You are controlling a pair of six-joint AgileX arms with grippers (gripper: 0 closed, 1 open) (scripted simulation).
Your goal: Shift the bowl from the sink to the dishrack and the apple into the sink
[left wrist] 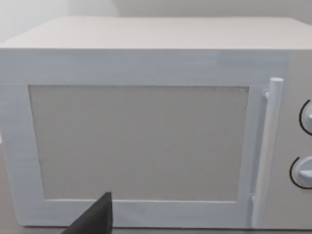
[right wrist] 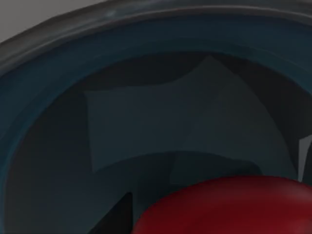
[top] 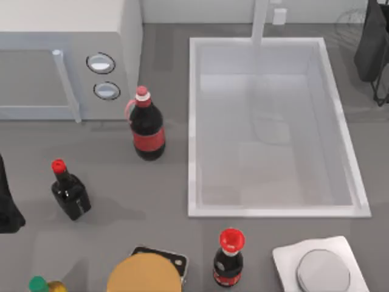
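The bowl [right wrist: 58,122] appears very close in the right wrist view, its glossy blue inside and thin rim curving across the picture. The red apple [right wrist: 229,204] lies low inside it, and a dark fingertip [right wrist: 117,214] of my right gripper reaches in beside it. In the top view, my right arm [top: 372,42] hangs at the far right over the dark wire dishrack [top: 381,91]. The white sink [top: 194,121] with its faucet [top: 260,24] shows a bare floor. My left arm [top: 7,207] is parked at the left edge; one of its fingertips [left wrist: 95,217] faces the microwave.
A white microwave [top: 61,55] stands at the back left. Three dark bottles with red caps stand near it [top: 148,125], at the left [top: 70,191] and at the front [top: 229,258]. A tan round lid [top: 144,274] and a white tray with a grey disc [top: 322,267] sit along the front edge.
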